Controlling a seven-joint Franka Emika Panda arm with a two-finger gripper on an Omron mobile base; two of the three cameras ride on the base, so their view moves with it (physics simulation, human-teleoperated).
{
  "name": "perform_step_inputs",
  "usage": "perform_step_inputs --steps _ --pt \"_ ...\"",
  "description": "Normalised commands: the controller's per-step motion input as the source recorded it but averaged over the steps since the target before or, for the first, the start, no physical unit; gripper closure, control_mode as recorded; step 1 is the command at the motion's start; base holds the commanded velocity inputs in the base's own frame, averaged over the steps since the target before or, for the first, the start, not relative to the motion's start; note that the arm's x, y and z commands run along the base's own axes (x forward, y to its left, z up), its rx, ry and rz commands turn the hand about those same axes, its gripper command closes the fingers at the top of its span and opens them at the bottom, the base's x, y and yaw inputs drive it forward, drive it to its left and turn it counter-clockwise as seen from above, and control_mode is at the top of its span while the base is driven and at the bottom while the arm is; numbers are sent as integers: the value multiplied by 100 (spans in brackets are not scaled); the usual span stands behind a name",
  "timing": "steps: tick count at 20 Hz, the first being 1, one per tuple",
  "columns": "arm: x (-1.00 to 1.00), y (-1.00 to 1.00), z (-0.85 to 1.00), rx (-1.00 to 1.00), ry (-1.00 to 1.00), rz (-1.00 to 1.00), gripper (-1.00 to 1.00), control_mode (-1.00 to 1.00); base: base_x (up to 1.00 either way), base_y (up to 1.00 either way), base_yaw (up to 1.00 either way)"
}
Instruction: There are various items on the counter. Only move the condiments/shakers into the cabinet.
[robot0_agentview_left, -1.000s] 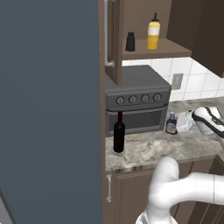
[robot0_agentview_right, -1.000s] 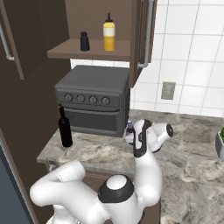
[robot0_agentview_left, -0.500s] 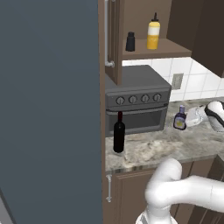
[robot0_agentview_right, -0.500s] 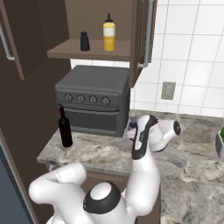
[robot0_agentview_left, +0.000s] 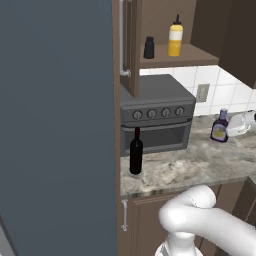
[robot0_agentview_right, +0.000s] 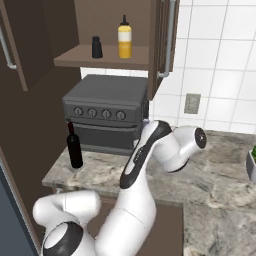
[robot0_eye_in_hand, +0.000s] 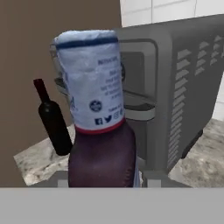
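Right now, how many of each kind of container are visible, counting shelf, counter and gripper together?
Black shaker, on the cabinet shelf: 1
Yellow squeeze bottle, on the same shelf: 1
Blue-purple bottle, clamped in the gripper above the counter: 1
Wine bottle, on the counter: 1
Total: 4

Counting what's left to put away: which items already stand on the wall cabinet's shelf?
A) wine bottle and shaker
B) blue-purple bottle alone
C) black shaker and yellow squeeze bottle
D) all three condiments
C: the black shaker and yellow squeeze bottle stand on the shelf; the blue-purple bottle is down by the counter.
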Motion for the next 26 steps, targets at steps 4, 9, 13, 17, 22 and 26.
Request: perform_step_inputs --steps 4,9,13,17,22,26 --pt "-73 58 100 -1 -14 -7 100 -100 0 0 0" --pt "-24 52 100 -9 -17 -14 100 -100 0 0 0" --pt "-6 30 100 -13 -9 -27 100 -100 0 0 0" --pt "0 1 100 -8 -2 -37 100 -100 0 0 0" --pt "-13 -57 79 0 5 -28 100 -100 0 0 0" --pt "-100 -66 7 1 -12 -28 100 -100 0 0 0"
